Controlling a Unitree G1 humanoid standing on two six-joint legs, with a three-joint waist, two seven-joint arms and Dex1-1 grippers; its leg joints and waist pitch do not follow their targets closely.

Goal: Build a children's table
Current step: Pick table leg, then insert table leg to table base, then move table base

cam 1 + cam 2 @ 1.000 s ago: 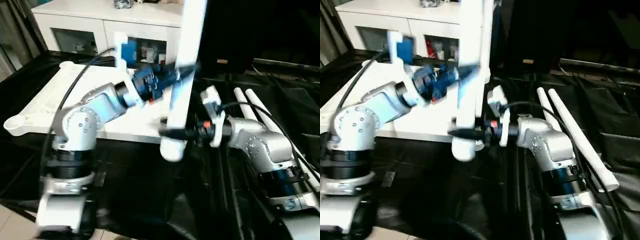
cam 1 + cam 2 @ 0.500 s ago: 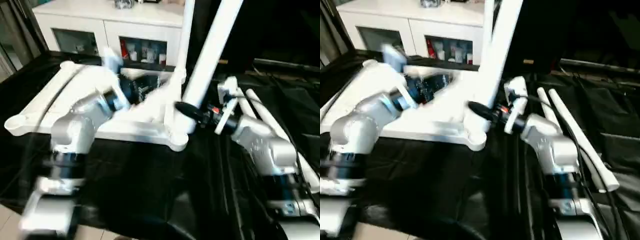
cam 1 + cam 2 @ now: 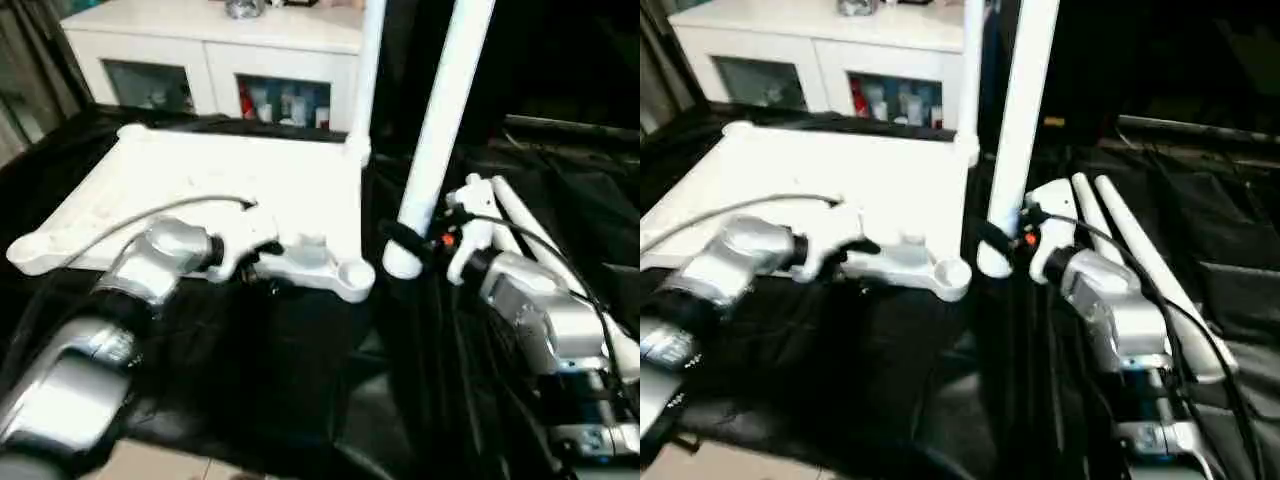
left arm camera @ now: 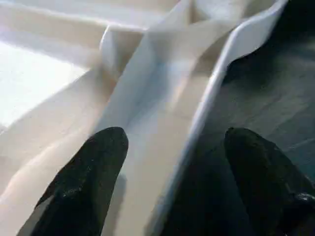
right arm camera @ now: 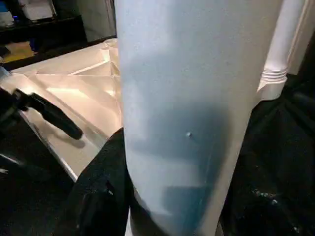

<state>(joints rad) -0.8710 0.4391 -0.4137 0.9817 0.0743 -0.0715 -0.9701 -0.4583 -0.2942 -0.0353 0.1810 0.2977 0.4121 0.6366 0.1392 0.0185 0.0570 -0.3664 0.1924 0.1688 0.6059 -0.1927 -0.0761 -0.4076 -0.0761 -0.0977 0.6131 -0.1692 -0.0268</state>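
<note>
Leg [image 3: 440,130] now held upright by right hand [image 3: 408,245], fingers clamped on its lower end, w/ foot just beside tabletop's [image 3: 200,190] near socket [image 3: 352,272], at its 3 o'clock. A sec ago left hand [image 3: 262,272] was also at leg; it's dropped to tabletop's near rim, fingers apart, straddling the edge, gripping nothing. Prob bracing for insertion. One leg [image 3: 368,70] already stands in far socket; two legs [image 3: 520,220] lie on black-draped bench [image 3: 300,380].

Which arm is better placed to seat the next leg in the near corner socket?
Right: the right gripper already holds a leg upright beside the socket; the left gripper is at the tabletop rim.
</note>
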